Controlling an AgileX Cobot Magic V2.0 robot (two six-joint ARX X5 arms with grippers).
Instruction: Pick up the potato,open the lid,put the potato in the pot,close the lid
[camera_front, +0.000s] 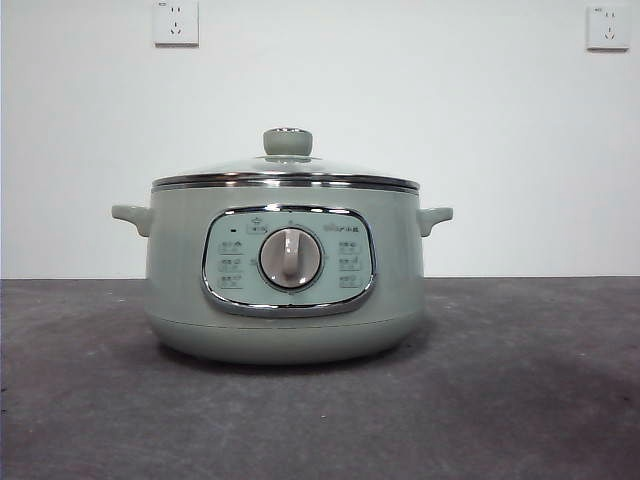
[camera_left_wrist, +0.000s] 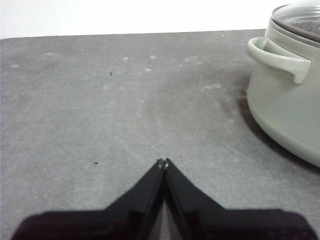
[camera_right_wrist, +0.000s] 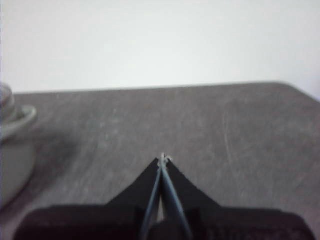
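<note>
In the front view, the squat sage-green electric pot (camera_front: 285, 290) stands on the grey table (camera_front: 520, 400), its domed glass lid (camera_front: 287, 168) with steel rim and green knob seated on top; two white wall sockets (camera_front: 176, 22) hang behind. No potato shows.

In the left wrist view, the left gripper (camera_left_wrist: 163, 162) is clenched on nothing, pot (camera_left_wrist: 287, 100) off to one side, well apart.

In the right wrist view, the right gripper (camera_right_wrist: 163, 159) is likewise clenched, empty, pot (camera_right_wrist: 15, 160) well apart.
</note>
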